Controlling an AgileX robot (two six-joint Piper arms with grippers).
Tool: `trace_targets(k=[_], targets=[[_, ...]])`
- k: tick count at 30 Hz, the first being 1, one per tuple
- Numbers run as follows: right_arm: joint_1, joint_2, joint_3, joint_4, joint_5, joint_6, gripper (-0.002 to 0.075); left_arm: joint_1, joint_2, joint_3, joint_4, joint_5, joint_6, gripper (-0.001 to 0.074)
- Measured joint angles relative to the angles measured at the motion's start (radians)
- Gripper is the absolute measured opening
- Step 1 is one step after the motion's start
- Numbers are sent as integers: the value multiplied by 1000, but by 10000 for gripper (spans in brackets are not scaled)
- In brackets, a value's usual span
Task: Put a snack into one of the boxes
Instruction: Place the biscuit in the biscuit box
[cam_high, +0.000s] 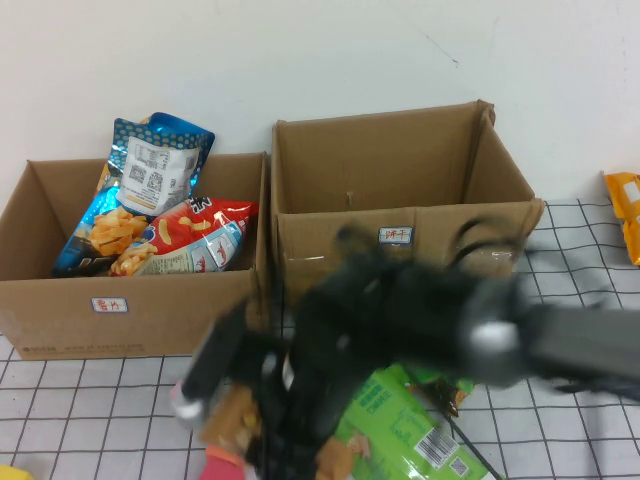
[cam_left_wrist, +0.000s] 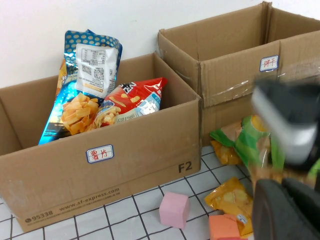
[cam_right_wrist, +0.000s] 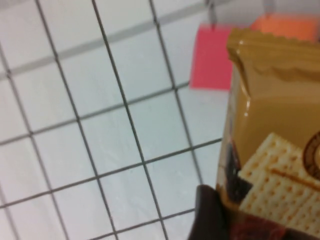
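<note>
Two cardboard boxes stand side by side against the white wall on a table (cam_high: 590, 250) covered with a white cloth with a dark grid. The left box (cam_high: 60, 310) holds a blue chip bag (cam_high: 150, 165) standing upright against its back wall and a red chip bag (cam_high: 195, 235) leaning beside it; a small label with red characters is on its front. In the high view the right box (cam_high: 400, 170) shows no contents, and it carries a small label too.

The right arm reaches across the front of the boxes, blurred, toward the near left part of the table. Its right gripper (cam_high: 235, 425) is low there, in front of the gap between the two boxes, and it is closed on a brown cracker packet (cam_right_wrist: 272, 125) — the wrist view shows a dark finger (cam_right_wrist: 210, 215) pressed against the packet's lower edge, with square crackers printed on the wrapper. The packet is outside both boxes, over the table.

Under the arm lies a green snack bag (cam_high: 400, 420) on the cloth, and near it a yellow snack packet (cam_left_wrist: 232, 195). A pink block (cam_left_wrist: 174, 209) and an orange block (cam_left_wrist: 222, 227) lie on the cloth in front of the left box. One more orange packet (cam_high: 625, 210) lies at the far right edge of the table.

The left gripper shows at the lower right of the left wrist view — the left wrist camera looks at the boxes from the near left side.
</note>
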Motion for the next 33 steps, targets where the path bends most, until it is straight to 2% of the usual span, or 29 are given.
trace_targets(k=[7, 12, 16, 23, 28, 33], targets=[[-12, -270, 0, -105, -27, 27, 459, 0, 0, 0, 2, 0, 0, -1], [-100, -342, 0, -330, -213, 222, 459, 0, 0, 0, 0, 0, 0, -1], [-211, -323, 0, -457, -419, 405, 459, 0, 0, 0, 0, 0, 0, -1], [-386, -197, 0, -492, -754, 547, 459, 0, 0, 0, 0, 0, 0, -1], [-459, -86, 0, -495, -838, 594, 464, 0, 0, 0, 0, 0, 0, -1], [-501, -38, 2, -477, -844, 602, 568, 0, 0, 0, 0, 0, 0, -1]])
